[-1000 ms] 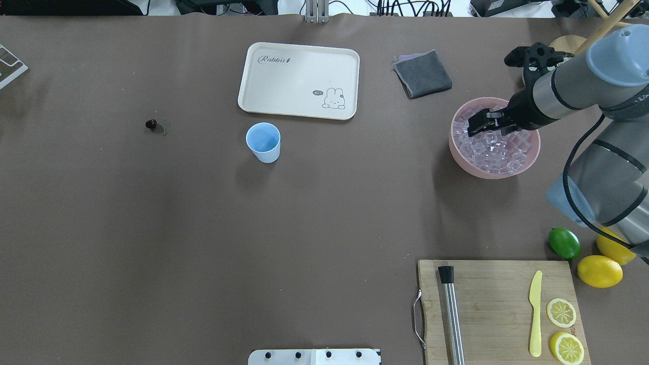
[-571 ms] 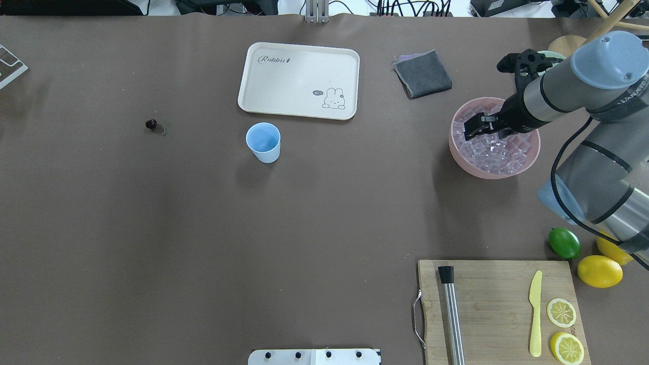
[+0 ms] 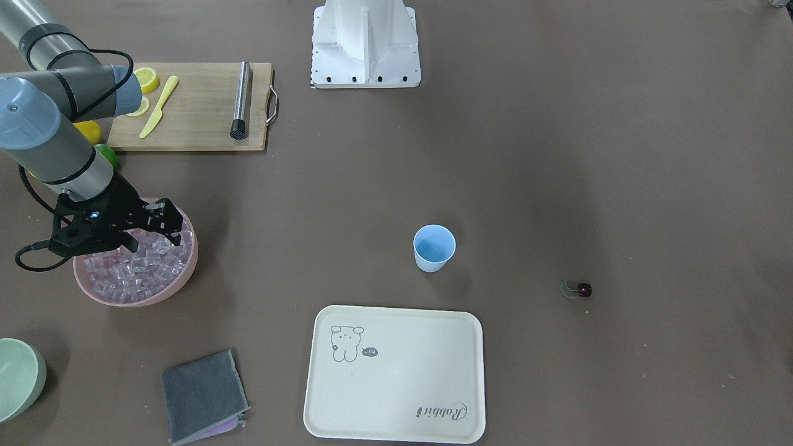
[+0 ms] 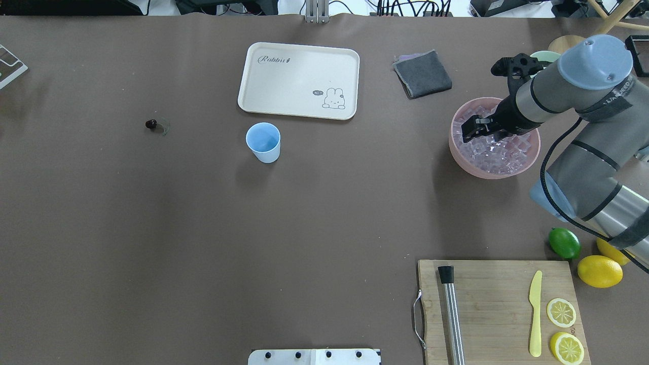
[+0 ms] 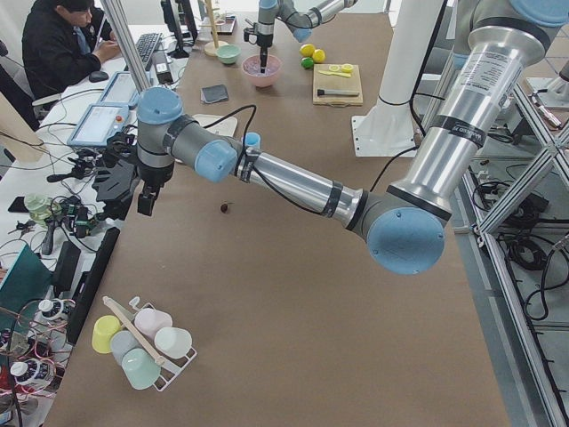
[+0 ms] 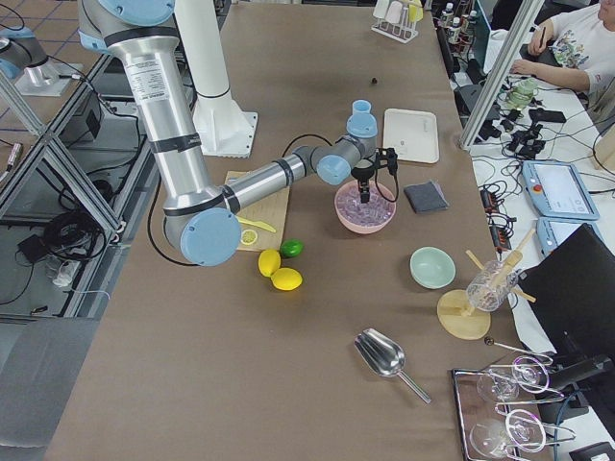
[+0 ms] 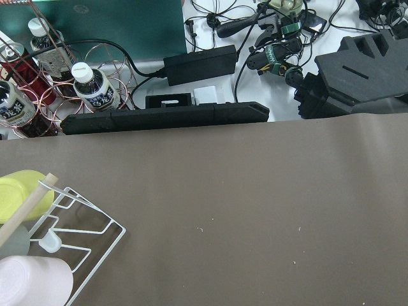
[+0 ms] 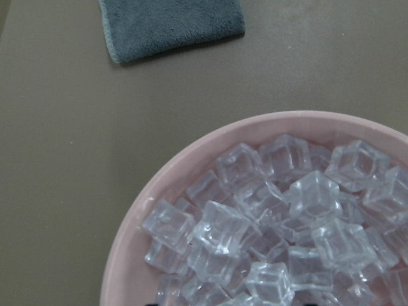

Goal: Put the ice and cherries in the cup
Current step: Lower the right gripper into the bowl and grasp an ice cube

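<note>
L gripper (image 5: 148,203) hangs far left of the cup (image 4: 263,142), by the matte brown table (image 4: 324,213) edge; grip can't be told. Glossy dark round cherry (image 4: 150,123), thin curved stem, lies well left of cup. Cup: tapered light-blue plastic, upright. Well right of cup, round pink bowl (image 4: 459,152) heaped w/ glassy ice cubes (image 4: 494,152); R gripper (image 4: 470,130) over them, fingers apart, released.

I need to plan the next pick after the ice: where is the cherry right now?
In the overhead view the cherry lies on the bare table in the left half, left of the cup, nothing touching it.
</note>
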Controlling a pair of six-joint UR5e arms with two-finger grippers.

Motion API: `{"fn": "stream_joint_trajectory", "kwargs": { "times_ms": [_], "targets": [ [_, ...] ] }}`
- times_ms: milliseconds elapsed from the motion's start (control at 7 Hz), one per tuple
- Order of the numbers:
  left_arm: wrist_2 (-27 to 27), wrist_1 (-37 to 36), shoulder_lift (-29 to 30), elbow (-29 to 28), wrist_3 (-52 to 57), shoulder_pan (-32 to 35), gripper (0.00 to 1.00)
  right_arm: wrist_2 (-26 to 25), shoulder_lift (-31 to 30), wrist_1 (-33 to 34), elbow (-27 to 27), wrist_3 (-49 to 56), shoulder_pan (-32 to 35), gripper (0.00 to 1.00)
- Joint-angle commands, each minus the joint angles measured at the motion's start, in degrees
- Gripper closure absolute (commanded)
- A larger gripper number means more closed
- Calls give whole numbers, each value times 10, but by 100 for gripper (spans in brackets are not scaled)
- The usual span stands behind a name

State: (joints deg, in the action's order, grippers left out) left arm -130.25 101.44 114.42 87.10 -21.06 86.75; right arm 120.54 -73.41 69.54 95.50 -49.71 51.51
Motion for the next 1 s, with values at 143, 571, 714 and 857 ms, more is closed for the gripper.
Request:
{"fn": "stream_joint_trajectory", "kwargs": {
  "times_ms": [143,571,714,857],
  "targets": [
    [0,1,0,2,1,0,2,-1,1,0,-15,0,-11,21],
    [1,1,1,2,0,1,2,0,2,0,-18,1,-17,82],
    [0,0,0,2,0,1,2,0,4,0,-17,2,-17,100],
    [0,1,-1,2,1,1,2,-1,2,0,-16,8,-16,100]
  ]
}}
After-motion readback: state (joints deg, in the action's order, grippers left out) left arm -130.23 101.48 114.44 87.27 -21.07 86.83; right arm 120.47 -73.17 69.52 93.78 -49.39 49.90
